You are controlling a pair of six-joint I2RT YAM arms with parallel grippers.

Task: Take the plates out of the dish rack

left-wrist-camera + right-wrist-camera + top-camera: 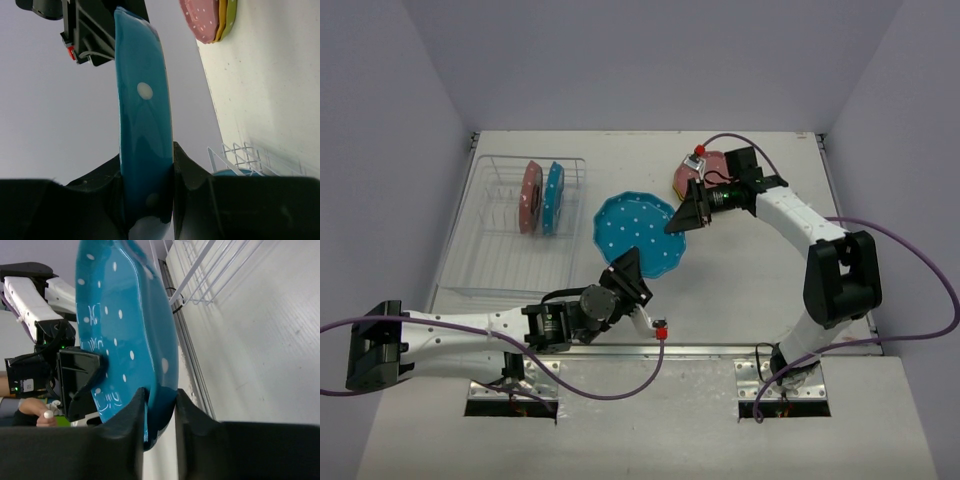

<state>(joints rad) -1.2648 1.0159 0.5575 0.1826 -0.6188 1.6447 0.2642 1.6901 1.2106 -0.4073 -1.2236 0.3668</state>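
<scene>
The left gripper (628, 272) is clamped on the near rim of a blue plate (638, 232), and in the left wrist view its fingers (192, 175) press the glazed edge from both sides. The right gripper (680, 217) is closed on the opposite, far-right rim of that plate; its wrist view shows both fingers (131, 412) tight against the edge. So the dotted plate is held between the two arms, over the table (750, 280), just right of the dish rack (480, 262). In the rack, a pink plate (530, 197) and a second blue plate (554, 197) stand upright side by side. A stack of plates (692, 172), pink on top, lies on the table behind the right gripper.
</scene>
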